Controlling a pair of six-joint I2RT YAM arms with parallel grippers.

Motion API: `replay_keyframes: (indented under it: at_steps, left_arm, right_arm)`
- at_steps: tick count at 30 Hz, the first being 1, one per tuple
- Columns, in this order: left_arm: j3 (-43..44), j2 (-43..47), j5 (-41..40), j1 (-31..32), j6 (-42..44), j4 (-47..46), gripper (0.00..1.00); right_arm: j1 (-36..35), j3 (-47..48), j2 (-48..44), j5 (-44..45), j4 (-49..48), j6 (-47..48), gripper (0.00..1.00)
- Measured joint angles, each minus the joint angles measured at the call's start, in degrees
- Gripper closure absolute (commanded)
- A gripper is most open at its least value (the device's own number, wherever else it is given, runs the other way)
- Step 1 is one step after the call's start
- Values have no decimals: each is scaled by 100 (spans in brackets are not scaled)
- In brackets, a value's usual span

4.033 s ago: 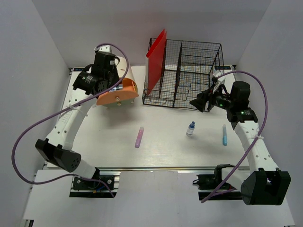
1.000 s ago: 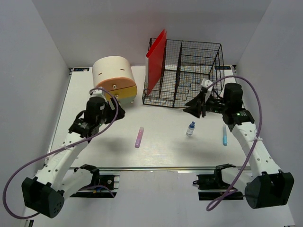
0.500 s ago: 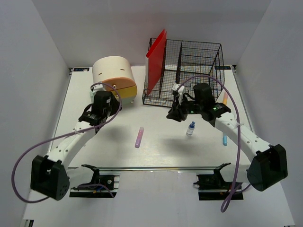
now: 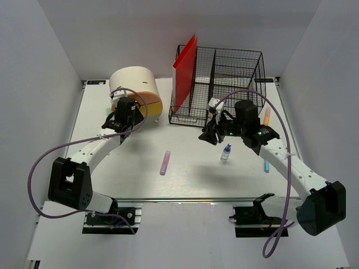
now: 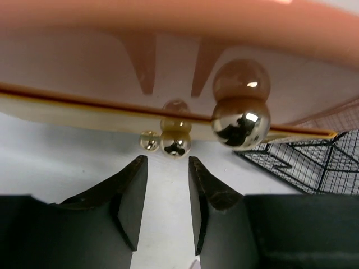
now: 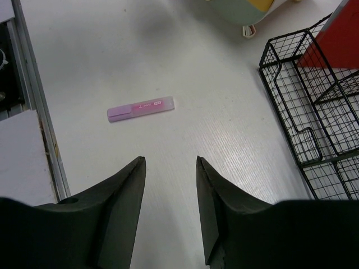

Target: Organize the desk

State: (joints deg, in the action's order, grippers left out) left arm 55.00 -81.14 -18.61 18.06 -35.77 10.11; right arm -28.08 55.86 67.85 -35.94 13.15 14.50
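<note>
At the far left of the large flat white desk (image 4: 129,168), the left gripper (image 5: 168,162) faces the rounded cream-and-orange drawer box (image 4: 136,89), close to its golden knobs (image 5: 241,122). Its fingers are a little apart and hold nothing. The right gripper (image 6: 169,162) hangs above the desk, just near of the black wire basket (image 4: 227,84), also slightly parted and empty. A pink highlighter pen (image 6: 141,109) lies on the desk between the two arms.

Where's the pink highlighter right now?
Top view: the pink highlighter lies on the desk, left of centre, with the small bottle to its right.
</note>
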Motion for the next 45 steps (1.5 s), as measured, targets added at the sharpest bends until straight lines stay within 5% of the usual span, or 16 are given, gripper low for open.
replay_keyframes:
  at_steps: [27, 31, 32, 35, 45]
  left_arm:
    - [35, -485, -306, 7, 26, -590, 54]
    - [79, -516, -295, 11, 26, -584, 65]
    - [98, -531, -302, 11, 31, -581, 77]
    - [111, -540, -306, 11, 39, -586, 89]
    - [-234, -146, -37, 46, 37, -560, 94]
  right_arm:
    - [269, -52, -2, -50, 0, -17, 52]
    - [297, -55, -2, -66, 0, -17, 53]
    - [302, -59, -2, -66, 0, -20, 52]
    - [330, -63, -7, -74, 0, -17, 53]
    - [411, -133, -103, -155, -9, -39, 52]
